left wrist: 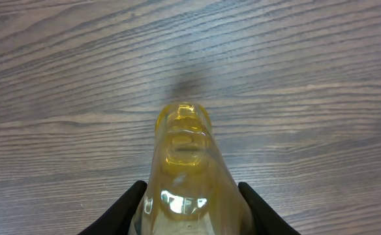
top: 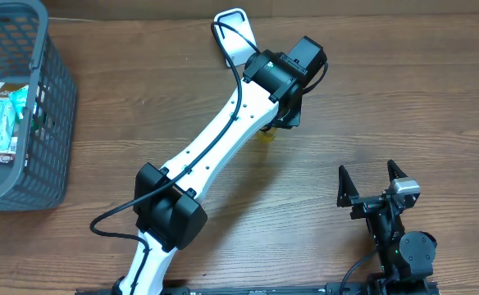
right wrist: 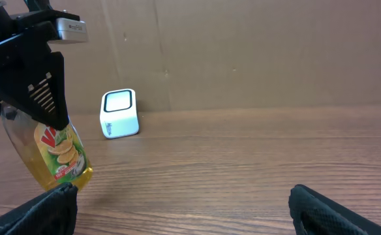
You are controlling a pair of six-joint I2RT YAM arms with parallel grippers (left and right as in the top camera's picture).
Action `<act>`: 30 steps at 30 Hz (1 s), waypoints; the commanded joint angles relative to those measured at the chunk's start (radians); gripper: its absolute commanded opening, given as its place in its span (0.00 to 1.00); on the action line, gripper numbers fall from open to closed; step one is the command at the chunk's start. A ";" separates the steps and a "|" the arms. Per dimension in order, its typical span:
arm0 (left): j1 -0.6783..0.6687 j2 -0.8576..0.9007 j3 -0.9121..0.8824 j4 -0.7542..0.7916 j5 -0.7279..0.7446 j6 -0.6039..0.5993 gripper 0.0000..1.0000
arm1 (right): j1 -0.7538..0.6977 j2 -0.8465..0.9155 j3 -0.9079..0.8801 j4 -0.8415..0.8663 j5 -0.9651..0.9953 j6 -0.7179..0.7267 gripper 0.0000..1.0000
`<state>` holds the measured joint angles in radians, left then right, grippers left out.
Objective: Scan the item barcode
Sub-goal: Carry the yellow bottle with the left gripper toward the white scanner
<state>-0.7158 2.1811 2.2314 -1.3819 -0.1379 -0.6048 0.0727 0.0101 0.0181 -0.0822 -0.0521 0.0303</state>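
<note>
Left tool point(left wrist: 190, 194) is clamped on the clear plastic bottle of yellow liquid point(right wrist: 57, 153), tilted low over the wooden surface point(top: 387, 82) and well apart from the small white box scanner point(right wrist: 119, 114), right tool point(top: 367, 170) gaping and empty; risk: the slick bottle twists in the pinch and its label never faces the scanner window.

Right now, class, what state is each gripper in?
Left gripper: closed on the yellow bottle.
Right gripper: open, holding nothing.
</note>
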 commanded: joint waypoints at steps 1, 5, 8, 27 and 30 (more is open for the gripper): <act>-0.006 0.005 -0.013 0.012 -0.026 -0.039 0.22 | 0.004 -0.007 -0.010 0.004 0.002 0.008 1.00; -0.010 0.005 -0.046 0.032 -0.021 -0.039 0.21 | 0.004 -0.007 -0.010 0.004 0.002 0.008 1.00; -0.011 0.005 -0.058 0.050 -0.016 -0.039 0.08 | 0.004 -0.007 -0.010 0.004 0.002 0.008 1.00; -0.016 0.005 -0.059 0.119 0.061 -0.039 0.11 | 0.004 -0.007 -0.010 0.004 0.002 0.008 1.00; -0.024 0.005 -0.059 0.129 0.060 -0.039 0.09 | 0.004 -0.007 -0.010 0.004 0.002 0.008 1.00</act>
<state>-0.7208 2.1811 2.1712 -1.2652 -0.0853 -0.6300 0.0727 0.0101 0.0181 -0.0822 -0.0525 0.0307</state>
